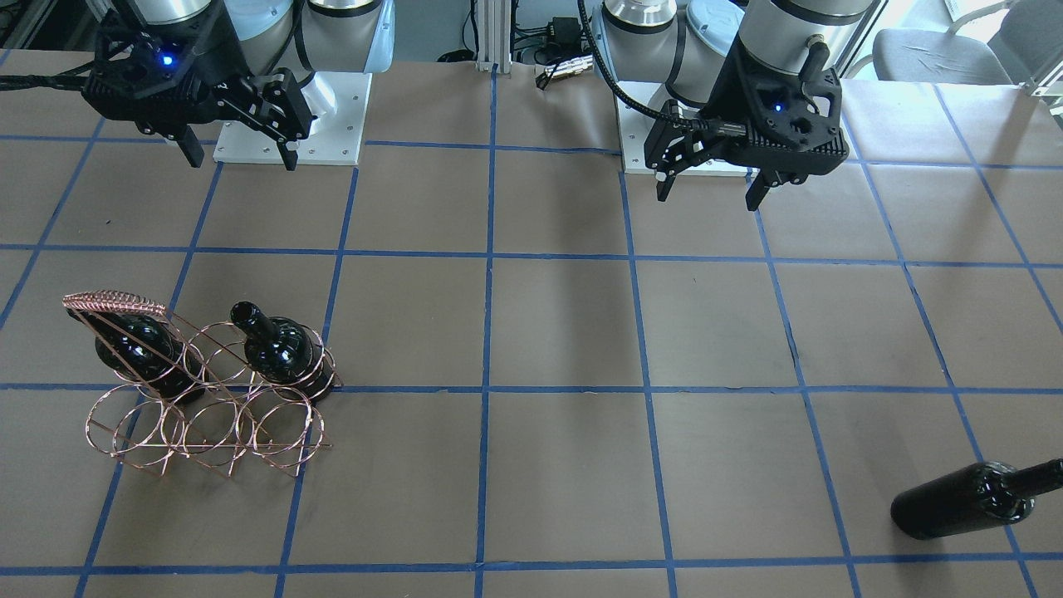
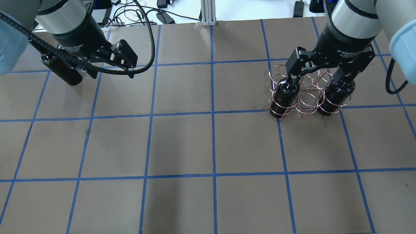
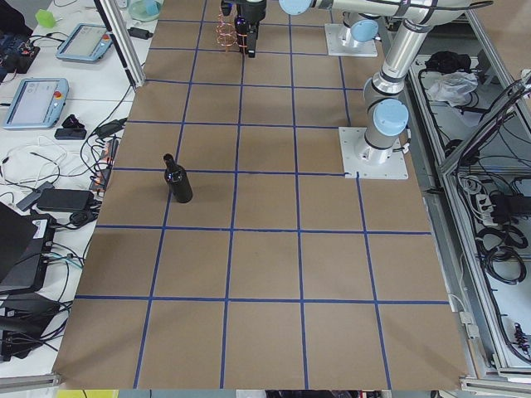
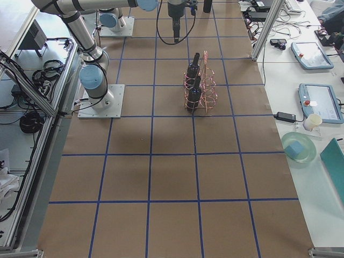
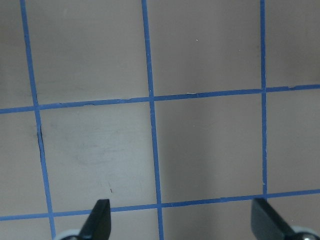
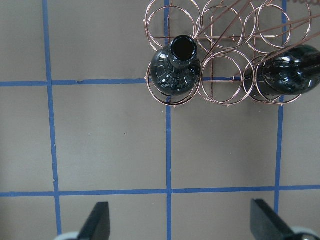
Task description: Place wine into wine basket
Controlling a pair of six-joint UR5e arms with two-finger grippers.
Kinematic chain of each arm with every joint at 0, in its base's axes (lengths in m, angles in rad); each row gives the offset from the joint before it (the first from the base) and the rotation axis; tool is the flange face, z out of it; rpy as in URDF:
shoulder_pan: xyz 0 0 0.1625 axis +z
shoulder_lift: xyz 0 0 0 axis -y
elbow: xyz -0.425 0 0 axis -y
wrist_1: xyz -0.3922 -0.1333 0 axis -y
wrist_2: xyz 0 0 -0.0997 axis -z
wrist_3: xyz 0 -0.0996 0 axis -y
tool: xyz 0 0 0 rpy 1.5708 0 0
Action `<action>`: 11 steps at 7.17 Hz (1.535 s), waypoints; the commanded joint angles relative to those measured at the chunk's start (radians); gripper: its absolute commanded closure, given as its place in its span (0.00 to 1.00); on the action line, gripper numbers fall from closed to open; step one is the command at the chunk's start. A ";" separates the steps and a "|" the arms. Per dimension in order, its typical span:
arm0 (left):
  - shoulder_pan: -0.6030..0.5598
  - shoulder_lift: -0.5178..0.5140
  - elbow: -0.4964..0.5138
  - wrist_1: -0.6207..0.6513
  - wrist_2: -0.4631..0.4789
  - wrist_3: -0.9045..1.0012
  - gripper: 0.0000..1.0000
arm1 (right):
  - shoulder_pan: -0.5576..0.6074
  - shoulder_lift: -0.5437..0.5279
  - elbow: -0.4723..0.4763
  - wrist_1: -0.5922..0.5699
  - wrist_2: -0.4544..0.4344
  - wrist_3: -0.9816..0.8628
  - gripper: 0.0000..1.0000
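Observation:
The copper wire wine basket (image 1: 116,301) stands on the table and holds two upright black wine bottles (image 1: 278,349) (image 1: 137,353). In the right wrist view the basket (image 6: 201,80) and both bottles (image 6: 175,75) (image 6: 290,75) lie at the top edge. My right gripper (image 6: 182,225) is open and empty, high above the table just on the robot's side of the basket (image 2: 307,97). A third wine bottle (image 1: 963,498) stands alone toward the far edge; my left arm partly covers it in the overhead view (image 2: 63,71). My left gripper (image 5: 182,225) is open and empty, high above bare table.
Brown paper with a blue tape grid (image 2: 213,113) covers the table. The arm bases (image 1: 291,116) sit at the robot's edge. Tablets and cables (image 3: 37,99) lie on a side bench beyond the loose bottle (image 3: 178,182).

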 commanded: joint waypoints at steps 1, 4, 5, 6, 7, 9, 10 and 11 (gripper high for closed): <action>0.002 0.003 -0.003 -0.003 0.001 -0.001 0.00 | 0.000 -0.001 0.002 0.000 0.000 0.000 0.00; 0.003 0.000 -0.003 -0.008 0.001 0.002 0.00 | 0.000 -0.001 0.002 0.000 -0.002 0.000 0.00; 0.003 -0.002 -0.003 -0.005 0.001 0.002 0.00 | 0.000 -0.001 0.002 0.000 -0.001 0.000 0.00; 0.006 -0.002 -0.003 0.006 0.000 0.013 0.00 | 0.000 -0.001 0.002 0.000 -0.002 0.000 0.00; 0.017 -0.009 -0.003 0.011 -0.002 0.016 0.00 | 0.000 -0.001 0.002 0.000 -0.001 0.000 0.00; 0.043 -0.006 -0.002 0.008 0.001 0.016 0.00 | -0.002 -0.001 0.002 -0.002 0.000 0.000 0.00; 0.048 -0.008 -0.003 0.009 0.001 0.016 0.00 | -0.002 -0.001 0.002 -0.002 0.000 0.000 0.00; 0.054 -0.011 -0.003 0.008 0.000 0.016 0.00 | -0.002 -0.001 0.002 -0.002 0.000 0.000 0.00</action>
